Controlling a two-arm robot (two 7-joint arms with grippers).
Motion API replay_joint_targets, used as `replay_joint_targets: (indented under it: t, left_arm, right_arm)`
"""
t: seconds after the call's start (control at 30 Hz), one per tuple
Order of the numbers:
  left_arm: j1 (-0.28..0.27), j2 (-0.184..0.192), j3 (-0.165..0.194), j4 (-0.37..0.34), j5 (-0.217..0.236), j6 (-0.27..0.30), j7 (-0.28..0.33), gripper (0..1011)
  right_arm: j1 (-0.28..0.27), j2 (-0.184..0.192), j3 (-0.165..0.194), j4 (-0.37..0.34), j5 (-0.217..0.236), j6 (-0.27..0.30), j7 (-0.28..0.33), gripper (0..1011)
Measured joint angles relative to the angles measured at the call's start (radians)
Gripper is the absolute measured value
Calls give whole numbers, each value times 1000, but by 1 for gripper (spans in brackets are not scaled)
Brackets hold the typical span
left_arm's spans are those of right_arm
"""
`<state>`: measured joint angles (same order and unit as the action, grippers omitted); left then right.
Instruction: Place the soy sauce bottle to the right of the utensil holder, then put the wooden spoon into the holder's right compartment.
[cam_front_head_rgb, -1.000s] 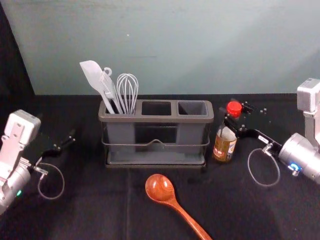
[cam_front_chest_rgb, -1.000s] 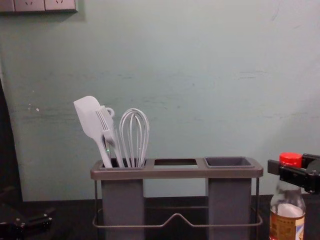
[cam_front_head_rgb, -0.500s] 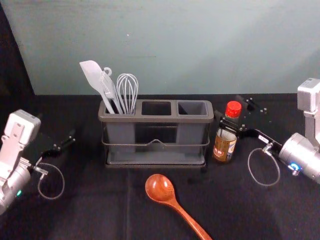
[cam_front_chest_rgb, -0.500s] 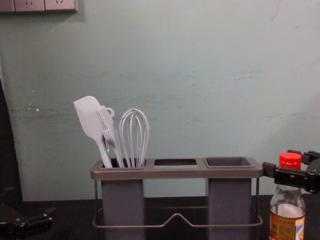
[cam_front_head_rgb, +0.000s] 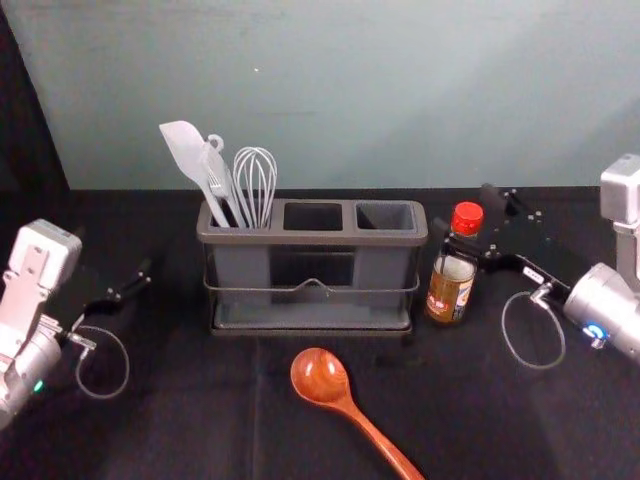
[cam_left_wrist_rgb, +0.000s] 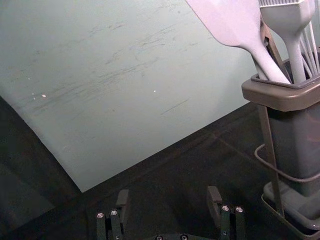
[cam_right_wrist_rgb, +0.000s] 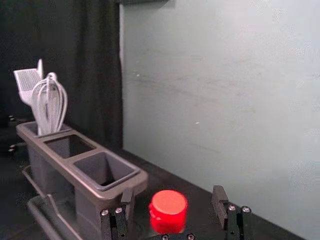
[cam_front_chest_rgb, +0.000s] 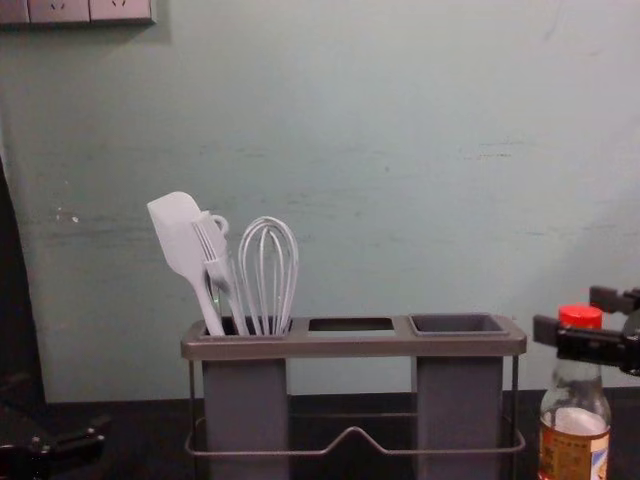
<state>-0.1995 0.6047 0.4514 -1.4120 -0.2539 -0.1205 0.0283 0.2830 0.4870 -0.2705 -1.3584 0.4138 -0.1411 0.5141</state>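
The soy sauce bottle (cam_front_head_rgb: 450, 285) stands upright just right of the utensil holder (cam_front_head_rgb: 310, 238). My right gripper (cam_front_head_rgb: 465, 214) is at the bottle's neck, fingers parted on either side; in the right wrist view the red cap (cam_right_wrist_rgb: 169, 210) sits between the open fingers of my right gripper (cam_right_wrist_rgb: 173, 195), with gaps at both sides. The wooden spoon (cam_front_head_rgb: 322, 378) lies in front of the holder, bowl toward it. The right compartment (cam_front_head_rgb: 385, 217) has nothing in it. My left gripper (cam_front_head_rgb: 143, 272) hangs idle left of the holder; the left wrist view shows this left gripper (cam_left_wrist_rgb: 168, 196) open.
A white spatula (cam_front_head_rgb: 187, 152), a brush and a whisk (cam_front_head_rgb: 255, 180) rise from the holder's left compartment. The wall (cam_front_head_rgb: 340, 90) stands close behind the holder. Black cloth (cam_front_head_rgb: 200, 400) covers the table.
My right gripper's fingers have spread from the bottle's neck, and the gripper has since shifted slightly to the right. The bottle has stayed put. The left arm and spoon have not moved.
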Motion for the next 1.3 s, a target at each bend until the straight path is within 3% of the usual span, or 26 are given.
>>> replay_joint_targets:
  t: [0.23,0.47,0.6,0.77,0.9,1.0,1.03,1.1,1.2,1.23,1.3]
  left_arm:
    - [0,0,0,0,0,0,0,1012]
    - [0,0,0,0,0,0,0,1012]
    - [0,0,0,0,0,0,0,1012]
    - [0,0,0,0,0,0,0,1011]
    - [0,0,0,0,0,0,0,1012]
    - [0,0,0,0,0,0,0,1011]
    - [0,0,0,0,0,0,0,1011]
    - [0,0,0,0,0,0,0,1011]
    - [0,0,0,0,0,0,0,1011]
    - [0,0,0,0,0,0,0,1011]
    - [0,0,0,0,0,0,0,1011]
  right_arm:
    - [-40,9,37,-64,-16,-36,-30,1003]
    - [-104,41,83,-182,-19,-78,-25,1002]
    - [-150,74,108,-272,-3,-69,-5,1003]
    - [-217,128,126,-411,22,-18,19,1003]
    - [-256,168,122,-509,41,43,30,1003]
    - [-280,199,104,-591,69,143,29,1003]
    - [-280,199,104,-591,69,143,29,1003]
    - [-267,234,70,-647,81,256,28,1003]
    - [-237,259,36,-681,88,370,27,1003]
    - [-208,273,9,-699,96,458,25,1003]
    - [-175,280,-22,-711,109,557,25,1003]
